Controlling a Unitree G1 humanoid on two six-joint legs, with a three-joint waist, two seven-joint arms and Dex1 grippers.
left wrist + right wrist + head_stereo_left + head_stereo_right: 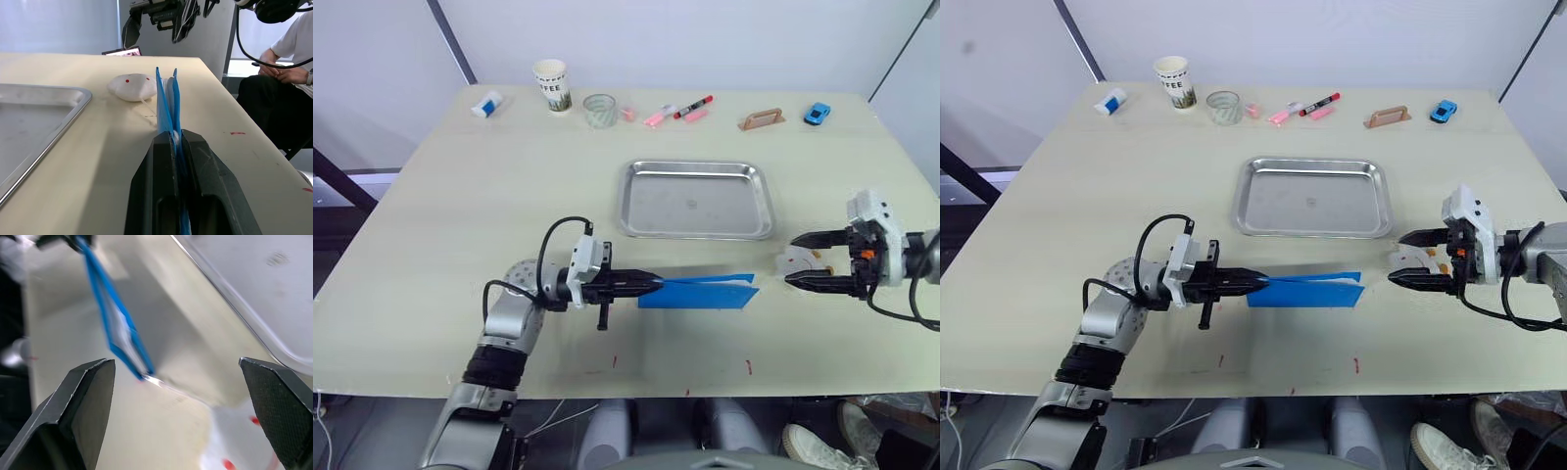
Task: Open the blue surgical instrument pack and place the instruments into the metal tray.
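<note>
The blue surgical instrument pack lies just in front of the metal tray, lifted at its left end. My left gripper is shut on that end. In the left wrist view the pack stands on edge between my fingers, its blue covers slightly parted over a whitish lining. The tray is empty. The instruments are hidden. My right gripper is open to the right of the pack, its fingers either side of a white lump with red dots; the pack's right end shows ahead of it.
Along the far edge stand a paper cup, a glass, pink and red markers, a wooden block, a blue toy car and a small white-blue bottle. A person sits past the table's right side.
</note>
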